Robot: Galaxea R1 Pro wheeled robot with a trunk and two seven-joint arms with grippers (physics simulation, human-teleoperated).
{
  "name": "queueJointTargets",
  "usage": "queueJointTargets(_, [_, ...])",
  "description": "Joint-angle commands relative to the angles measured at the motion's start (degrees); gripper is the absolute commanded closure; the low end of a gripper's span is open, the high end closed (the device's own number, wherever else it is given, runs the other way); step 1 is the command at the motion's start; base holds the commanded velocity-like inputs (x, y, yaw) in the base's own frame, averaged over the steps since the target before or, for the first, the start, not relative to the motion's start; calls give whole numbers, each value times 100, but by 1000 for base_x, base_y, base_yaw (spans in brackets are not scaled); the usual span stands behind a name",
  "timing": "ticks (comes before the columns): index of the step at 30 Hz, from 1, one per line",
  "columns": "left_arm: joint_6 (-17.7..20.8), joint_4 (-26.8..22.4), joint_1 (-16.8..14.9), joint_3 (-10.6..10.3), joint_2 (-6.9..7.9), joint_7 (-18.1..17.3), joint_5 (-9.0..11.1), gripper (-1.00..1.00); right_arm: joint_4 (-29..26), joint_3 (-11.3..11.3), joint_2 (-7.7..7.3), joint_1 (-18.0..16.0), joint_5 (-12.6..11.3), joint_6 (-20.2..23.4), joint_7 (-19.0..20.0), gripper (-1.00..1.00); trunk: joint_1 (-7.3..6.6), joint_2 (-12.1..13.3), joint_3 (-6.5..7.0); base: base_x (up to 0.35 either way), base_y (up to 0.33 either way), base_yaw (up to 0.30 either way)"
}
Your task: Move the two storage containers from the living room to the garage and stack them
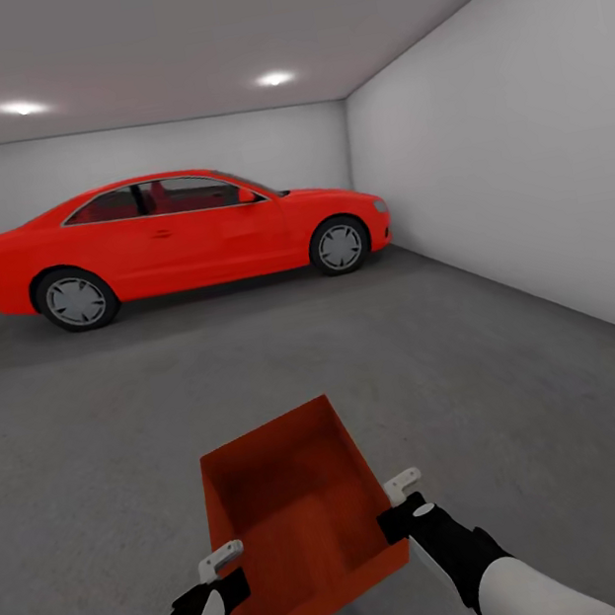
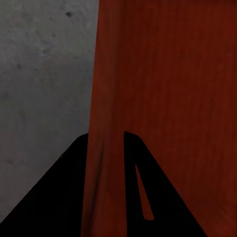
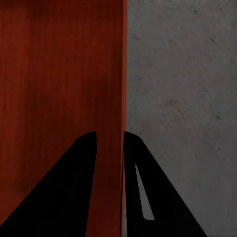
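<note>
I am in the garage, holding one orange-red storage container [image 1: 298, 519] above the grey concrete floor [image 1: 437, 366], open side up, in front of me. My left gripper [image 1: 224, 569] is shut on its left wall and my right gripper [image 1: 401, 504] is shut on its right wall. In the left wrist view the black fingers [image 2: 59, 197] straddle the container's wall [image 2: 106, 98], the left gripper [image 2: 106, 136] clamped on it. In the right wrist view the right gripper [image 3: 109, 134] pinches the container's thin wall [image 3: 122, 74], with concrete floor [image 3: 187, 98] beyond.
A red car [image 1: 175, 232] is parked across the far end of the garage. A white wall [image 1: 523, 161] runs along the right side. Open concrete floor lies between me and the car. Two ceiling spotlights are lit.
</note>
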Motion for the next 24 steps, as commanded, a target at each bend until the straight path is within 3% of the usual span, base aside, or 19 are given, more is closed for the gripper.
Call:
queueJointTargets(1, [28, -27, -3, 25, -4, 48, 32, 100, -2, 11, -2, 0, -54, 41, 420, 100, 2, -3, -6, 265, 0, 0])
queueJointTargets(24, [28, -28, -3, 25, 17, 48, 32, 100, -2, 11, -2, 0, -53, 38, 420, 100, 2, -3, -6, 285, 54, 0])
